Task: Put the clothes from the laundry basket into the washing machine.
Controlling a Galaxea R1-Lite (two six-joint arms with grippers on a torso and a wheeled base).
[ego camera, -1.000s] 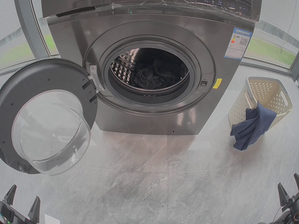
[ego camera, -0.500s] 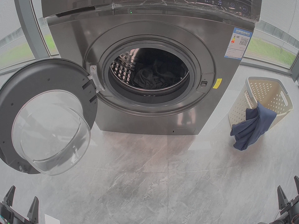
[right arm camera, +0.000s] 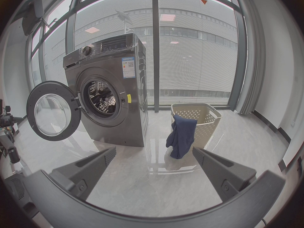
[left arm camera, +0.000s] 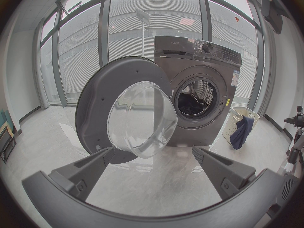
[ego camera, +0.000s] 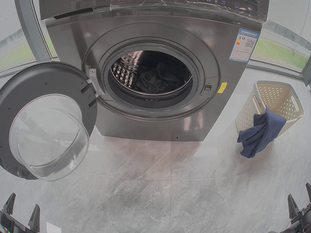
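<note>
Grey tiled floor (ego camera: pixel 155 191) | dark-blue cloth garment (ego camera: pixel 259 133) draped over cream perforated laundry basket (ego camera: pixel 247 112) rim, graspable | grey front-loading washing machine (ego camera: pixel 194 33), door (ego camera: pixel 42 78) open for loading | left hand (left arm camera: pixel 152 149), right hand (right arm camera: pixel 153 149) spread wide, empty

Left gripper (ego camera: pixel 25 200) low, fingers (left arm camera: pixel 85 171) apart, right gripper (ego camera: pixel 298 191) likewise

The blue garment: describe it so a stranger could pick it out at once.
Start at the big grey front-loading washing machine with its round door open. On the floor beside it, on the robot's right, stands a cream perforated plastic laundry basket. The dark blue cloth garment hangs over the basket's rim down its outside, unlike the dark clothes lying inside the drum.
</note>
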